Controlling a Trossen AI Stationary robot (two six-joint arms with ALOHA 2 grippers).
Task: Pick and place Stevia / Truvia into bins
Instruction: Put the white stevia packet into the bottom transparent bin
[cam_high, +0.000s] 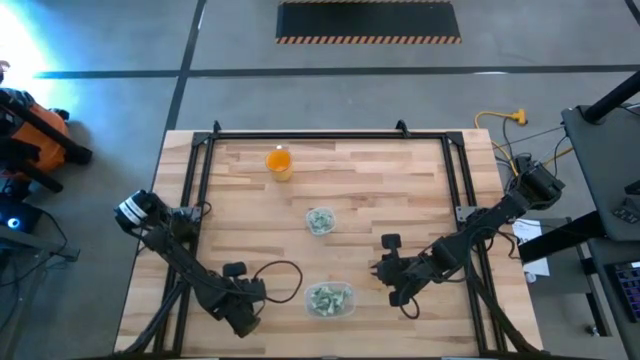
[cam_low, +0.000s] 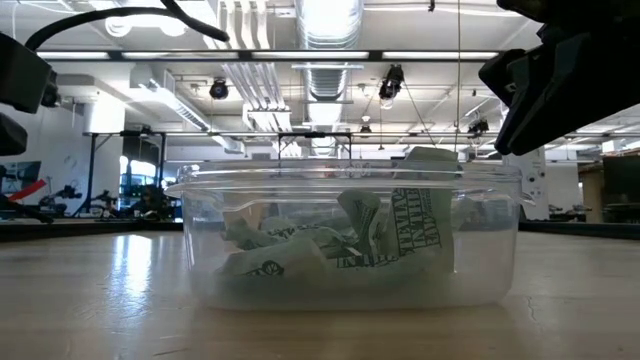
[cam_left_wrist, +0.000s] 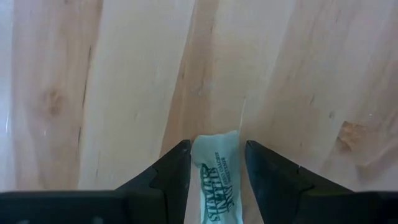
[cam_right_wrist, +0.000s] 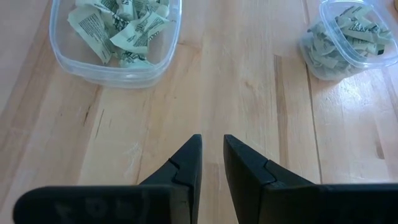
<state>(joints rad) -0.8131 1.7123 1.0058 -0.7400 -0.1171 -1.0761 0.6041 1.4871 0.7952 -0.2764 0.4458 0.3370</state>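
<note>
Stevia sachet between left gripper's open fingers, near table front edge

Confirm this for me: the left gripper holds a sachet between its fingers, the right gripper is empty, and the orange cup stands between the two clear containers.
Not quite. The orange cup stands apart near the table's far edge, beyond the round cup and the tub, as the high view shows. The left gripper does not hold a sachet yet, and the right gripper is empty.

Two dark jointed arms trailing black cables; each claw has wedge-shaped matte black fingers
</note>
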